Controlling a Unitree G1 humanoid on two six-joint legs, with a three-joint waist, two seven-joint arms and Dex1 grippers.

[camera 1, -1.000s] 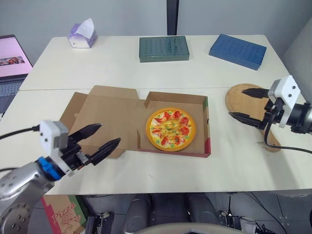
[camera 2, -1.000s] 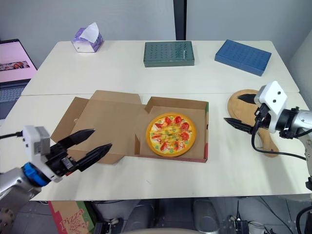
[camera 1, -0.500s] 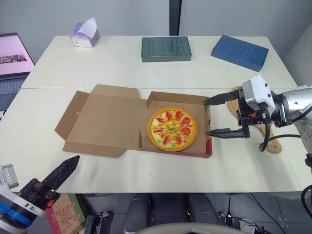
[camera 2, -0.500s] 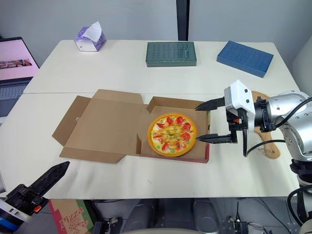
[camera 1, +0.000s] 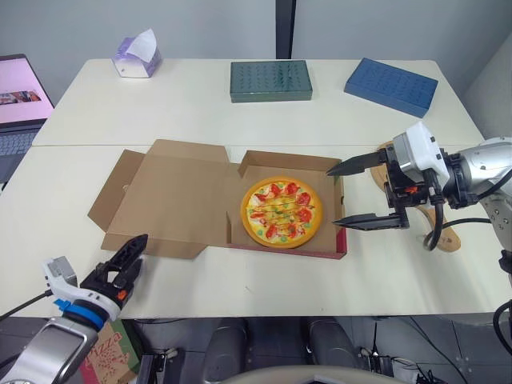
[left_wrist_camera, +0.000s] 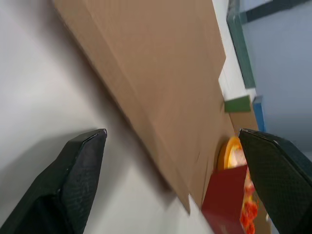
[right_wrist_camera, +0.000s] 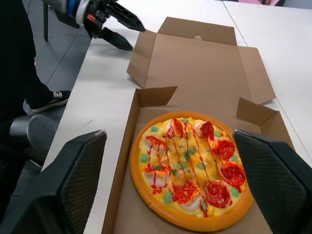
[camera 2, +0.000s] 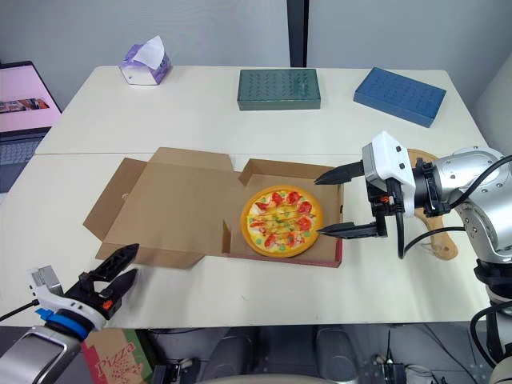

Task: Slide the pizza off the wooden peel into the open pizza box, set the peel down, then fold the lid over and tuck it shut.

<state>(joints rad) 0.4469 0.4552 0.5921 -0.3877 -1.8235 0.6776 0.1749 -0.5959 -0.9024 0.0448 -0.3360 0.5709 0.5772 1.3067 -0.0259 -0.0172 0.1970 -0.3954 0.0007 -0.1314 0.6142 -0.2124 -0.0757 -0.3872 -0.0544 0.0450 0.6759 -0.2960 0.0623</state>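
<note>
Left eye view: the pizza (camera 1: 281,211) sits in the box (camera 1: 290,159) at centre and the peel (camera 1: 447,235) lies on the table (camera 1: 400,272) at right. The left hand (camera 1: 134,260), fingers apart, has come down from the lower-left corner toward the flat lid (camera 1: 172,196). Right wrist view: the right hand (right_wrist_camera: 169,134), fingers spread, has moved to the box, so folding the lid looks next.

Black jaws, white wrist housings (camera 2: 386,160), black cables (camera 2: 399,236)

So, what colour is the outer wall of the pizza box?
The pizza box wall is red, clearest in left wrist view.
</note>
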